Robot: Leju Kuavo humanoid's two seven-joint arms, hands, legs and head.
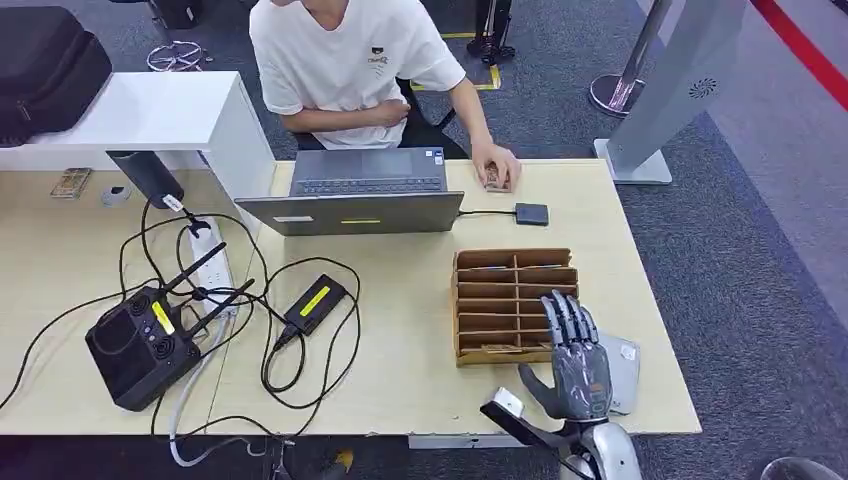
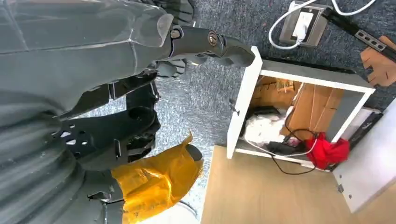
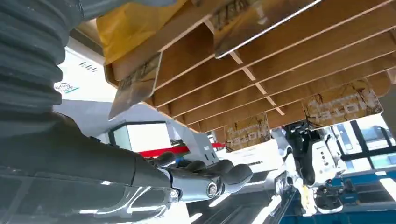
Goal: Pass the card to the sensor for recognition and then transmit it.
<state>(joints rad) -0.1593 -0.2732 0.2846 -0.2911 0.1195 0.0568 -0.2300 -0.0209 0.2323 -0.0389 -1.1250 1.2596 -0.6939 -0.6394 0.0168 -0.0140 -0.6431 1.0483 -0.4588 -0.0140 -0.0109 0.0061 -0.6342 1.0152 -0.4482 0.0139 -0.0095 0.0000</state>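
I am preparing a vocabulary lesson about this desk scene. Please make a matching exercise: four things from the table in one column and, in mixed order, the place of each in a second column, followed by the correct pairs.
Things:
1. laptop
2. wooden card rack
3. black router with antennas
4. right robot hand

Places:
A. at the table's left side, among the cables
B. hovering open at the rack's near right corner
C. right of the table's middle, with slotted compartments
D. at the far edge, in front of the seated person

Pairs: 1-D, 2-C, 3-A, 4-B
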